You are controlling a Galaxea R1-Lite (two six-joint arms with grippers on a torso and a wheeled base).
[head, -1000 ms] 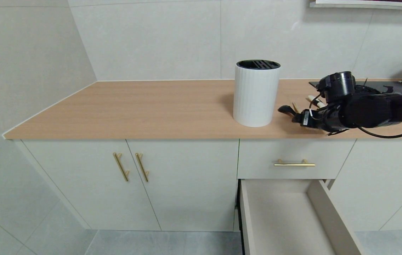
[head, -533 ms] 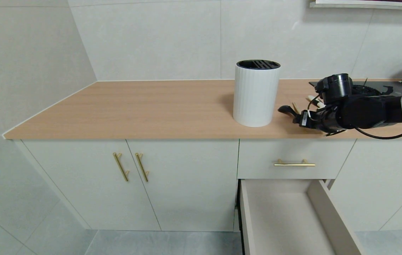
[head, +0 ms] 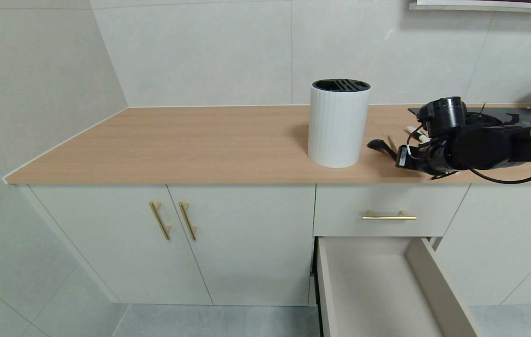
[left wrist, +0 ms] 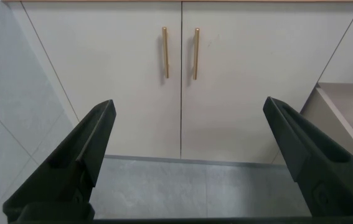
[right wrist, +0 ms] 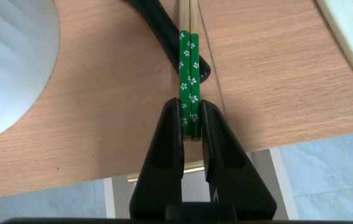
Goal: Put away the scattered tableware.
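A pair of wooden chopsticks (right wrist: 189, 56) with green flowered ends lies on the wooden counter (head: 200, 140). My right gripper (right wrist: 192, 127) is shut on their green ends, low over the counter's front edge, to the right of the white ribbed utensil holder (head: 338, 124). In the head view the right gripper (head: 398, 155) sits just to the right of a black spoon (head: 378, 144), whose handle (right wrist: 161, 31) crosses under the chopsticks. My left gripper (left wrist: 192, 155) hangs open with nothing between its fingers, facing the lower cabinet doors (left wrist: 179, 74).
A white utensil (head: 415, 133) lies behind the right gripper, near a dark stove (head: 494, 114). A white rim (right wrist: 350, 28) lies beside the chopsticks. The lower drawer (head: 373, 281) below the counter stands pulled out. The counter's left half is bare.
The right gripper has closed on the chopsticks, still low over the counter. The spoon and holder have not moved.
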